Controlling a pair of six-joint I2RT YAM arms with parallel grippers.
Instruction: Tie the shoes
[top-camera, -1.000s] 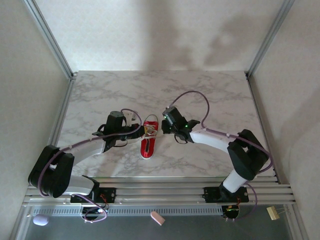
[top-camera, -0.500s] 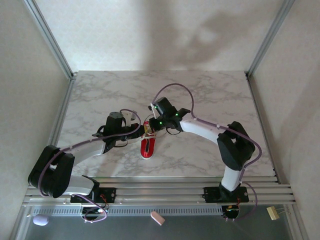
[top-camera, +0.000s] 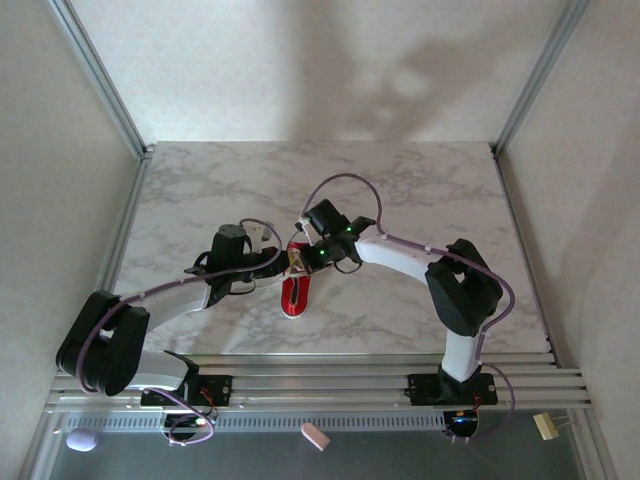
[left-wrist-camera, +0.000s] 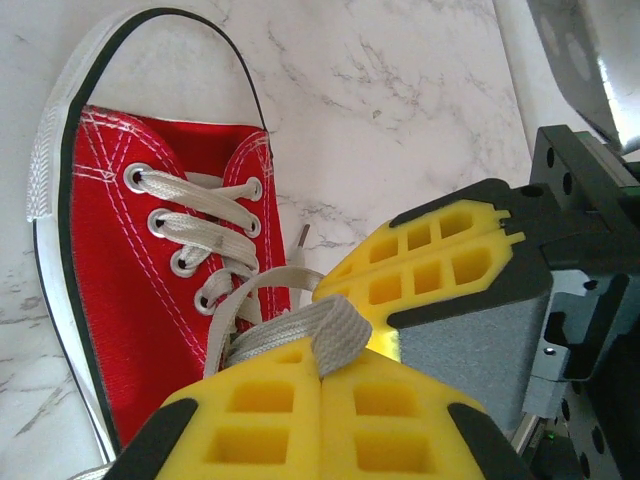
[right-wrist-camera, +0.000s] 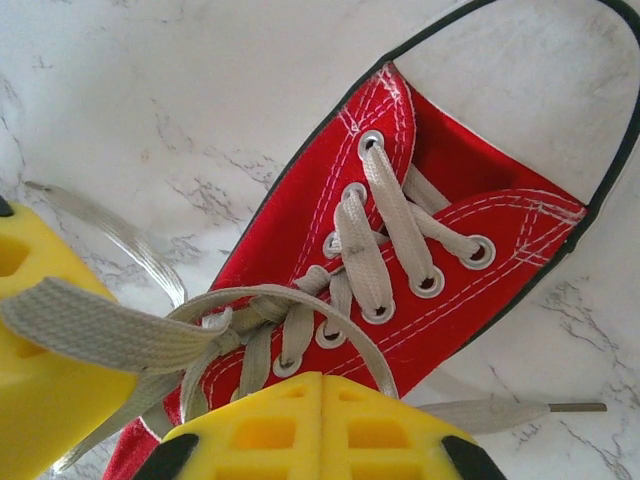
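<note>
Red canvas sneaker (top-camera: 296, 290) with white laces (right-wrist-camera: 385, 235) lies centrally on marble-patterned table (top-camera: 420, 200), toe far. Left gripper (left-wrist-camera: 320, 365): jaws clamped on white laces. Right gripper (right-wrist-camera: 322, 395): jaws closed, hold undetermined.

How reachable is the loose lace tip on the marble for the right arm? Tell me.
Probably yes: the lace tip lies bare beside the right gripper, nothing between; its shut jaws must open first.
</note>
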